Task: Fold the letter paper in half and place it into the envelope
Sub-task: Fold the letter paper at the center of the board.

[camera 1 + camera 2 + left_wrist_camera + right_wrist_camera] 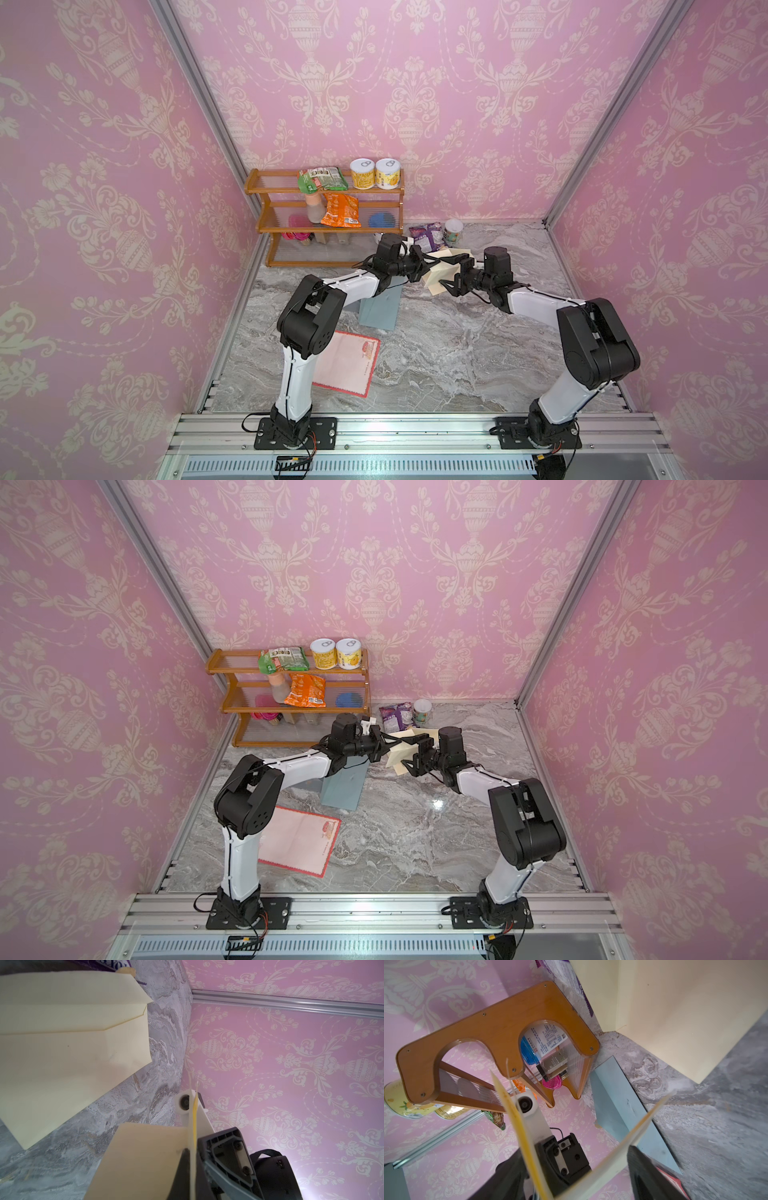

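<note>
Left wrist view is showing the left pincer clamping shut on a thin edge of the cream envelope, held aloft; the right pincer is standing apart around 1 wall. The letter paper is lying unfolded on the desk. It is looking light, floppy and probably slippery, so a corner is seeming the best hold.

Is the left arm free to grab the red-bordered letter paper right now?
Probably not: the left gripper is shut on the cream envelope, held up in the air. The letter paper lies flat, with nothing on it.
</note>
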Action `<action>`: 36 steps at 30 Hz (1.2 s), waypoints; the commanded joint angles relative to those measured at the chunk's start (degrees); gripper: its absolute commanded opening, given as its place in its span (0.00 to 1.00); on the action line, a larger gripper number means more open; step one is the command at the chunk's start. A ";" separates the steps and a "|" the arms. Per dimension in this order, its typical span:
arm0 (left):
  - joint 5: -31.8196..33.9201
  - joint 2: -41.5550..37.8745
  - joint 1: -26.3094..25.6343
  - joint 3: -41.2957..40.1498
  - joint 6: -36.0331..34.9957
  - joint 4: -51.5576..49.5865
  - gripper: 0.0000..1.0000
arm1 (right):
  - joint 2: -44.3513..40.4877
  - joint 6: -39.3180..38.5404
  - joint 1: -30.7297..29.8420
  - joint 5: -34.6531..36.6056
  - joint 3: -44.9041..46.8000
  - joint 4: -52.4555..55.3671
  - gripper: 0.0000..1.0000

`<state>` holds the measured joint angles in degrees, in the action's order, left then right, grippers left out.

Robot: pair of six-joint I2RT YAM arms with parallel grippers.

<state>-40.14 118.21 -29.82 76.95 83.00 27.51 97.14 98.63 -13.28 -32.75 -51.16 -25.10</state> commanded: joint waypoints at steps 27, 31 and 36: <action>10.96 -11.20 0.43 0.46 -6.55 -30.69 0.99 | -0.59 0.70 -3.46 10.62 0.40 -4.96 0.00; 17.42 -11.47 -1.95 2.62 -3.33 -33.05 0.98 | -1.05 2.36 -7.45 16.19 0.35 -6.44 0.00; 23.34 -11.64 -3.77 6.24 -1.92 -39.09 0.91 | -2.63 5.79 -12.07 25.85 3.92 -11.57 0.00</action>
<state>-23.73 108.42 -33.26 80.64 78.94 -6.26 96.64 101.54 -23.79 -15.03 -49.65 -32.29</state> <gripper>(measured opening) 0.917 0.037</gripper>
